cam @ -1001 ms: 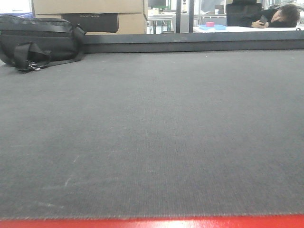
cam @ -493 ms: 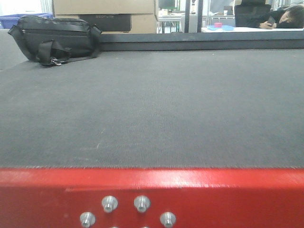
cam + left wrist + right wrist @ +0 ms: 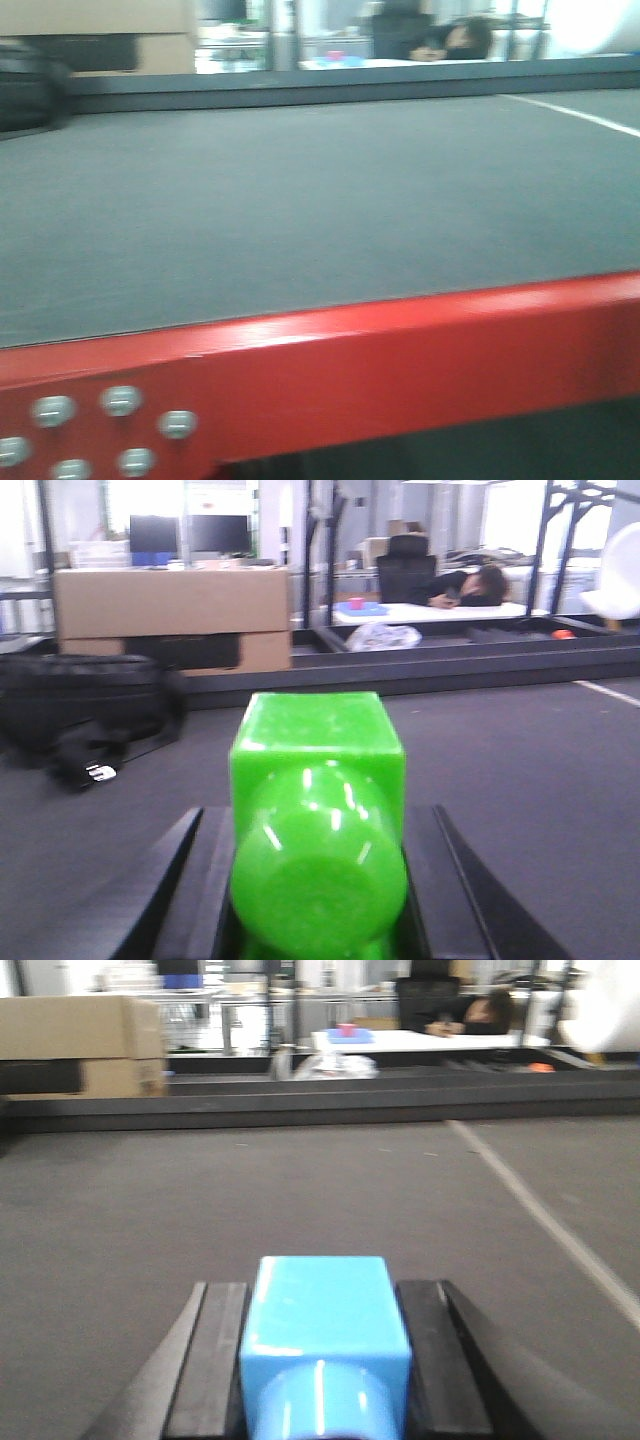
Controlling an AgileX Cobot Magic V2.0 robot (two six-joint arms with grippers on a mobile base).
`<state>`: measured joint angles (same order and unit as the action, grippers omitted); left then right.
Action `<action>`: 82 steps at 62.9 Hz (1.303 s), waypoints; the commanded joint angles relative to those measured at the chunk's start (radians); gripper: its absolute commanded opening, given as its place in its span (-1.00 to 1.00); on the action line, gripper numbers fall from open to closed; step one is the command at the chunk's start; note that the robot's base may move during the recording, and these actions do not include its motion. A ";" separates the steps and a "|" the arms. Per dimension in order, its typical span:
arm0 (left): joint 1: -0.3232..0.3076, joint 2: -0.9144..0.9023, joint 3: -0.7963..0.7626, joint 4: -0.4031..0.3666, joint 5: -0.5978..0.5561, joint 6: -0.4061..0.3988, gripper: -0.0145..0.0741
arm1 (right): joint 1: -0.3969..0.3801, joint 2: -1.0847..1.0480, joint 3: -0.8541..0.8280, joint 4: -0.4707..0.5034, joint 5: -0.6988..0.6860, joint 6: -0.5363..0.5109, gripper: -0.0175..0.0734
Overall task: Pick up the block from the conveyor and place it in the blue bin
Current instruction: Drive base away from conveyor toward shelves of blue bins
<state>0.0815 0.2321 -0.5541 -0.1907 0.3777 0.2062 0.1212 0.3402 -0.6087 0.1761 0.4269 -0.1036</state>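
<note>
The conveyor (image 3: pixel 300 200) is a wide dark grey belt on a red metal frame (image 3: pixel 400 350) with bolts at the lower left. No gripper shows in the front view. In the left wrist view, my left gripper (image 3: pixel 318 825) is shut on a bright green block (image 3: pixel 318 810), held just above the belt (image 3: pixel 520 770). In the right wrist view, my right gripper (image 3: pixel 325 1295) is shut on a light blue block (image 3: pixel 325 1320) over the belt (image 3: pixel 300 1190). The blue bin is out of view.
A black bag (image 3: pixel 80 700) lies at the belt's far left, in front of a cardboard box (image 3: pixel 170 605). A raised dark rail (image 3: pixel 350 85) closes the belt's far side. A white line (image 3: pixel 540 1220) crosses the belt on the right. A person (image 3: pixel 480 583) slumps at a desk behind.
The front view has pulled back and swung right. The red frame has risen into view and now runs slanted. The bag now shows cut off at the picture's left edge. The picture is blurred.
</note>
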 commanded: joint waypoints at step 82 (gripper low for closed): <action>0.005 -0.005 0.000 -0.010 -0.028 0.000 -0.92 | 0.002 -0.002 -0.009 -0.005 -0.016 -0.001 -0.97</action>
<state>0.0815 0.2315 -0.5541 -0.1907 0.3681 0.2062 0.1212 0.3402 -0.6087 0.1761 0.4269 -0.1036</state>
